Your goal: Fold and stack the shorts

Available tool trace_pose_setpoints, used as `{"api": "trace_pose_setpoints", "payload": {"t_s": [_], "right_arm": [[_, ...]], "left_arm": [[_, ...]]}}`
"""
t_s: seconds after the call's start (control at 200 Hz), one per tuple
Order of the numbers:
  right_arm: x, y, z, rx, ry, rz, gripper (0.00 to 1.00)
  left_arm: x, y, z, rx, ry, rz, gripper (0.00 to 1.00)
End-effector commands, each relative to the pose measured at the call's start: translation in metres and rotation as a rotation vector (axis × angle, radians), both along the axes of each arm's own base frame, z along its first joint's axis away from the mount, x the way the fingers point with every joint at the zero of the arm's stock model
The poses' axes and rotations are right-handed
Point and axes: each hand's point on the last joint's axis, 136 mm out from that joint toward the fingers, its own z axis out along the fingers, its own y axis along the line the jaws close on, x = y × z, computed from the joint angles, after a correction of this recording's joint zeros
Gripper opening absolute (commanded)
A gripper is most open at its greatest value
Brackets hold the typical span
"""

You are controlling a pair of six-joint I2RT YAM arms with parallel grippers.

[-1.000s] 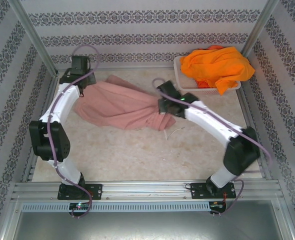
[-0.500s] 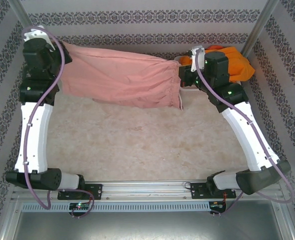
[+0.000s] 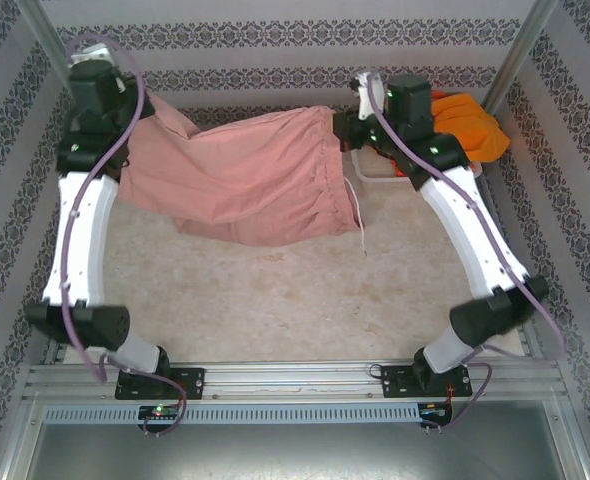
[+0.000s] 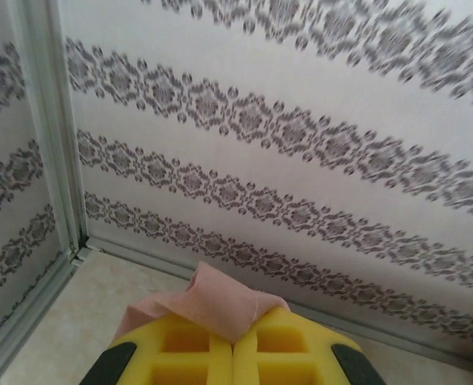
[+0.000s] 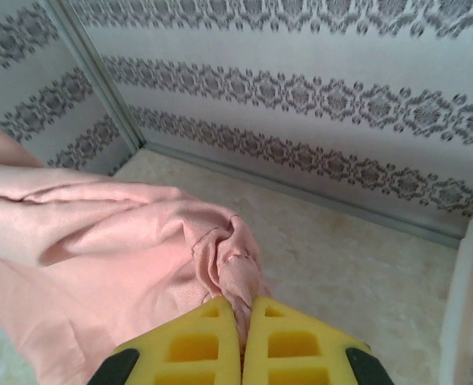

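Dusty pink shorts (image 3: 245, 175) hang spread between both raised arms above the back of the table, their lower edge sagging toward the tabletop and a white drawstring (image 3: 360, 215) dangling at the right. My left gripper (image 3: 125, 112) is shut on the left corner; a pink fold (image 4: 220, 301) pokes out between its yellow pads (image 4: 188, 353). At the right corner my right gripper (image 3: 347, 122) is shut on bunched pink cloth (image 5: 236, 269). Bright orange shorts (image 3: 470, 125) lie heaped in the white basket (image 3: 375, 170) behind the right arm.
Patterned walls and metal frame posts (image 3: 50, 60) close in the back and sides. The basket's white wall (image 5: 469, 313) stands just right of the right gripper. The beige tabletop (image 3: 275, 300) lies open in front of the hanging cloth.
Both arms lifted the pink shorts off the table and raised them high. Over the last half second the two grippers came a little closer together and the cloth sags lower in the middle.
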Motion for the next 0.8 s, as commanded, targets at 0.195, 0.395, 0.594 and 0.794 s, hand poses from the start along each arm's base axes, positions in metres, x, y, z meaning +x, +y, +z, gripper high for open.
{"api": "trace_pose_setpoints", "payload": {"t_s": [0.195,0.395,0.594,0.794], "right_arm": [[0.059,0.027,0.077,0.148,-0.150,0.062,0.00],[0.033,0.007,0.151,0.239,-0.320,0.104,0.00],[0.012,-0.003,0.133,0.148,-0.320,0.160,0.00],[-0.014,0.001,0.050,0.069,-0.231,0.249,0.00]], "left_arm": [[0.047,0.034,0.060,-0.024,-0.123,0.094,0.00],[-0.027,0.042,0.148,-0.007,-0.339,0.122,0.00],[-0.097,0.036,0.181,0.034,-0.445,0.117,0.00],[-0.148,0.027,0.117,0.010,-0.491,0.092,0.00]]}}
